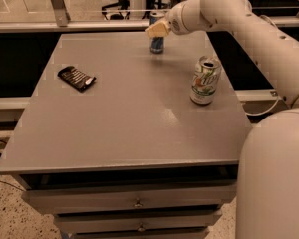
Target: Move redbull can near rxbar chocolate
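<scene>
The redbull can (157, 43), slim, blue and silver, stands upright at the far middle of the grey table (129, 113). My gripper (156, 30) hangs at the can's upper part, its pale fingers (154, 31) in front of the can's top. The rxbar chocolate (76, 78), a flat dark wrapper with white text and a pale end, lies at the left of the table, well apart from the can.
A wider white-and-green soda can (205, 80) stands upright at the right of the table. My white arm (254, 29) reaches in from the right over that side. Drawers (137, 203) sit below the table's front edge. A rail (65, 24) runs behind the table.
</scene>
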Action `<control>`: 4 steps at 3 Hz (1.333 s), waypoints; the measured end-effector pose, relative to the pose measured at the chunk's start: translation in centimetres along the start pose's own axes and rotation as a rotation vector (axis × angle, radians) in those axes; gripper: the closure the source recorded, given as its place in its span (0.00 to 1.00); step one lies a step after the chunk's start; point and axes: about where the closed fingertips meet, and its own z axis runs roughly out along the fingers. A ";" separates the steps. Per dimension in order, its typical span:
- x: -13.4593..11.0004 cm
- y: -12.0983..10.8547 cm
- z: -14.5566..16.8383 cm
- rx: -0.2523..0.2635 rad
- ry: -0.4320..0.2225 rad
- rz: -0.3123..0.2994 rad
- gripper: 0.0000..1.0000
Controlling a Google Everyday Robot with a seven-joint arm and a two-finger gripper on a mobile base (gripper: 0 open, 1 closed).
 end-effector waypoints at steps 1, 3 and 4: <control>-0.1 -0.4 -1.1 0.001 -0.014 -0.002 0.61; -3.7 1.0 -7.7 0.000 -0.129 -0.038 1.00; -6.8 7.1 -9.8 -0.120 -0.213 -0.057 1.00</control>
